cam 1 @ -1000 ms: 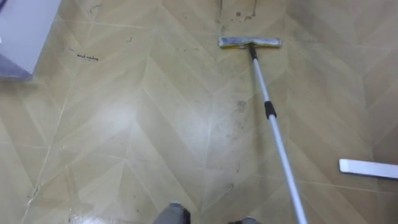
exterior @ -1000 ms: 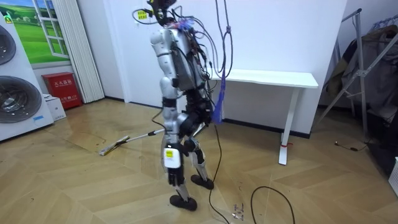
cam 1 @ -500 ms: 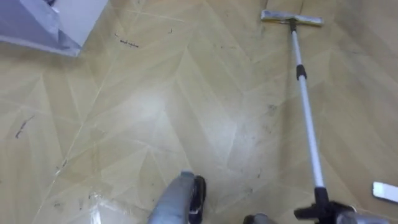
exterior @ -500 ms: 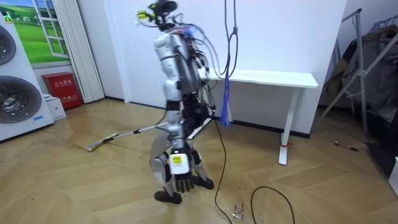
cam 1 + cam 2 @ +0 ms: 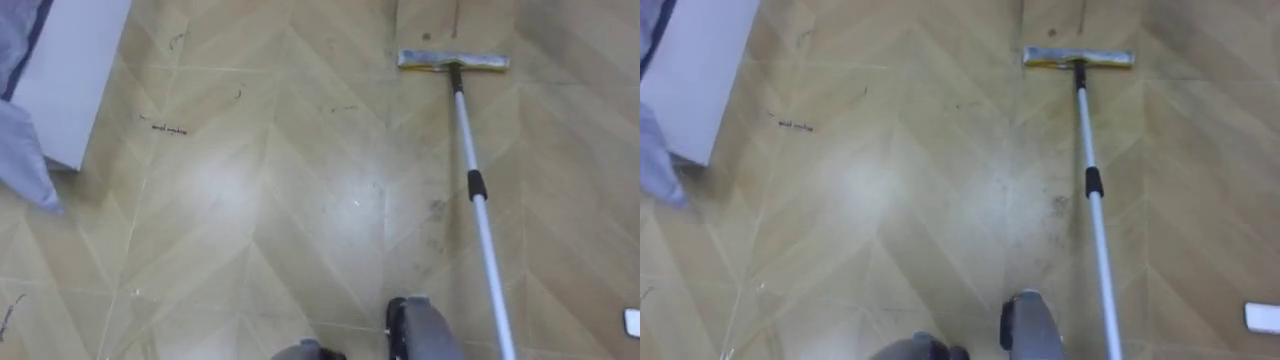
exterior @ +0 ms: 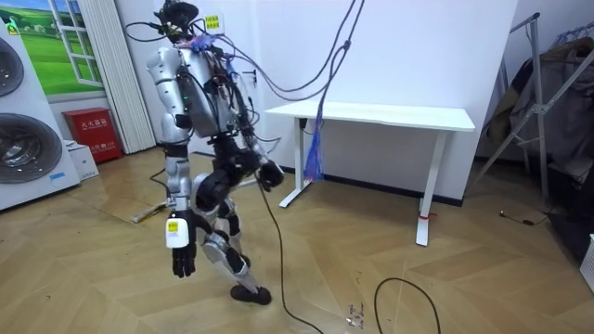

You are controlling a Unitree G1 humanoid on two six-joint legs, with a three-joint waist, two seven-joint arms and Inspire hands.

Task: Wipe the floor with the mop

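Note:
A flat mop head lies on the wooden floor ahead of me, at the upper right. Its white pole, with a black collar partway along, runs back towards me and leaves the lower right of the picture. The right eye view has the same mop head and pole. In the room view I am mid-stride, facing the room view's left, and the mop slants down to the floor beyond my legs. My right hand is behind me, curled on the pole's upper end. My left hand hangs by my leg, fingers straight.
A white box with grey cloth by it sits at the upper left. Dark scuffs mark the floor. The room view holds washing machines, a red box, a white desk and a floor cable.
I have stepped towards the room view's left, nearer the washing machines, and the eye views shifted with the walk. The mop head stays ahead on the floor. My left arm still hangs down.

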